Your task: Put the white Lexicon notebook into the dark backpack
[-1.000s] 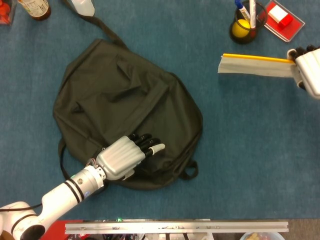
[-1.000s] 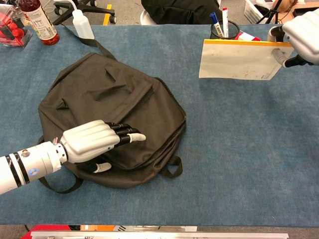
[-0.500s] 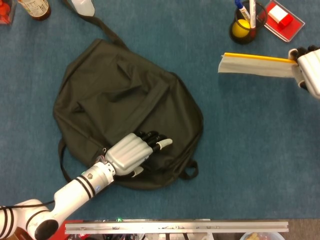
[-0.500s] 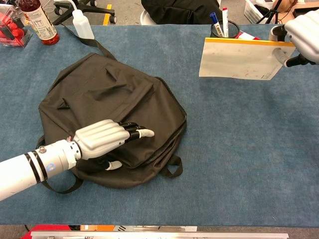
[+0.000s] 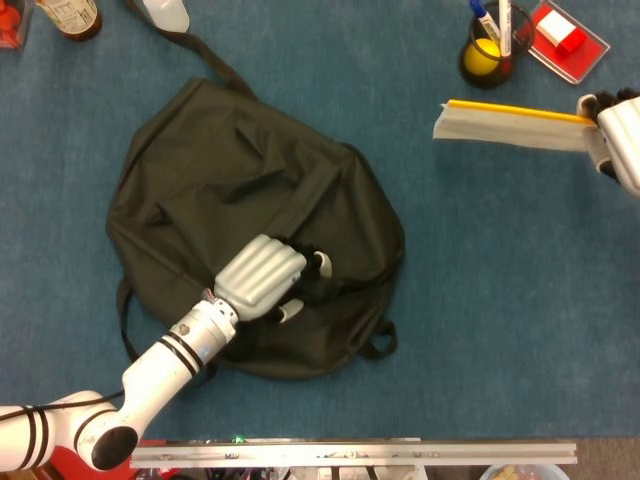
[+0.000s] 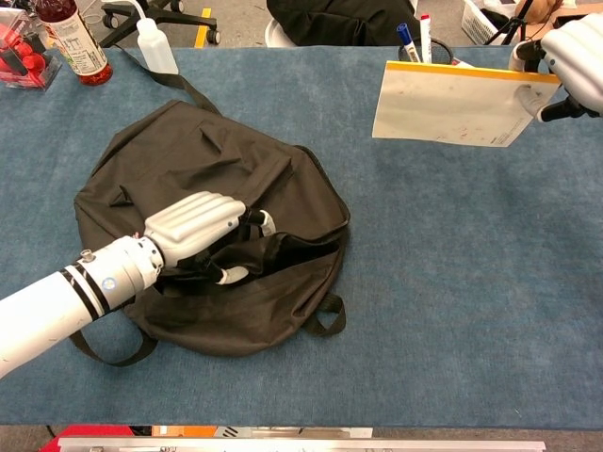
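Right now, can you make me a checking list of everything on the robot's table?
Surface: blue cloth table.
Job's things: dark backpack lies flat; white notebook with yellow edge held up in the air, not in the bag yet.
Clutter: pen cup, red and white box, squeeze bottle, brown bottle.
Hands: left hand grips the backpack's fabric at its opening; right hand holds the notebook's end.
Cables: black cable along the left arm.
Surroundings: chair wheels behind the table.
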`<state>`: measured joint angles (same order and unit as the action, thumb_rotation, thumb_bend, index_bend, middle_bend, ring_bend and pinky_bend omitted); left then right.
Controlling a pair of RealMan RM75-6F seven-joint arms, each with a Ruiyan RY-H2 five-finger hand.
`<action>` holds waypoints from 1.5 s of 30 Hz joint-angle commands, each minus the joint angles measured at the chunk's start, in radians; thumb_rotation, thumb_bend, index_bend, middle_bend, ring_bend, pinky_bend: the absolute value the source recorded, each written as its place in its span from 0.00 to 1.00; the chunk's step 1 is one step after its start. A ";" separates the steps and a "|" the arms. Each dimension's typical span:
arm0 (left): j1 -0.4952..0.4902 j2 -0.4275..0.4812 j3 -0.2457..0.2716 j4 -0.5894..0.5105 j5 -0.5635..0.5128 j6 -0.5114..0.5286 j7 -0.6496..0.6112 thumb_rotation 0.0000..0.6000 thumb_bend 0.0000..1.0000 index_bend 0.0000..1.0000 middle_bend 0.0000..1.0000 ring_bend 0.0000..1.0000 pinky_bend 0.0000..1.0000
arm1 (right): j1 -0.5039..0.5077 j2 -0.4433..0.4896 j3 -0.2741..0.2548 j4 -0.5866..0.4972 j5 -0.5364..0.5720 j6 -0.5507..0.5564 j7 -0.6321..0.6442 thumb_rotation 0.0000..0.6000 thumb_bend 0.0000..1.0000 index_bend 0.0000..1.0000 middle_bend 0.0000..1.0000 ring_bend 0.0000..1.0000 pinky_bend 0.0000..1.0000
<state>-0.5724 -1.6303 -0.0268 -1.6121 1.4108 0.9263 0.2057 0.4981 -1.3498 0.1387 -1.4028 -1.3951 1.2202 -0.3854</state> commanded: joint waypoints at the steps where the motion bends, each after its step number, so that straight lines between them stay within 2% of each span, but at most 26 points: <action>1: 0.010 0.003 -0.021 -0.006 -0.015 0.018 -0.074 1.00 0.27 0.54 0.55 0.57 0.65 | 0.000 0.007 0.004 -0.019 -0.004 0.005 0.010 1.00 0.47 0.87 0.72 0.63 0.72; 6: 0.011 0.033 -0.055 -0.025 -0.010 0.044 -0.199 1.00 0.27 0.59 0.63 0.64 0.77 | -0.003 0.038 0.006 -0.086 -0.007 0.003 0.034 1.00 0.47 0.88 0.72 0.64 0.73; 14: 0.028 0.085 -0.093 -0.074 0.021 0.124 -0.330 1.00 0.27 0.58 0.64 0.64 0.78 | -0.011 0.124 0.000 -0.231 0.014 -0.043 0.107 1.00 0.47 0.90 0.73 0.65 0.74; 22: 0.037 0.126 -0.115 -0.107 0.009 0.161 -0.381 1.00 0.27 0.55 0.63 0.63 0.78 | -0.007 0.251 -0.011 -0.394 0.083 -0.168 0.251 1.00 0.47 0.90 0.74 0.65 0.74; 27: 0.047 0.131 -0.115 -0.105 0.008 0.184 -0.414 1.00 0.27 0.54 0.63 0.62 0.78 | 0.012 0.349 -0.016 -0.494 0.134 -0.293 0.385 1.00 0.47 0.90 0.74 0.65 0.74; 32: 0.053 0.140 -0.126 -0.113 0.001 0.202 -0.449 1.00 0.27 0.52 0.62 0.62 0.78 | 0.039 0.426 -0.016 -0.550 0.173 -0.423 0.523 1.00 0.47 0.90 0.74 0.66 0.75; 38: 0.056 0.144 -0.137 -0.112 -0.009 0.216 -0.477 1.00 0.27 0.52 0.62 0.62 0.78 | 0.067 0.497 -0.008 -0.589 0.200 -0.564 0.688 1.00 0.47 0.91 0.75 0.66 0.75; 45: 0.060 0.154 -0.141 -0.121 -0.020 0.220 -0.502 1.00 0.27 0.52 0.62 0.62 0.78 | 0.132 0.534 0.033 -0.604 0.254 -0.821 0.924 1.00 0.47 0.91 0.75 0.67 0.75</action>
<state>-0.5132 -1.4770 -0.1680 -1.7326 1.3910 1.1456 -0.2957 0.5955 -0.8384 0.1467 -1.9937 -1.1703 0.4960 0.4487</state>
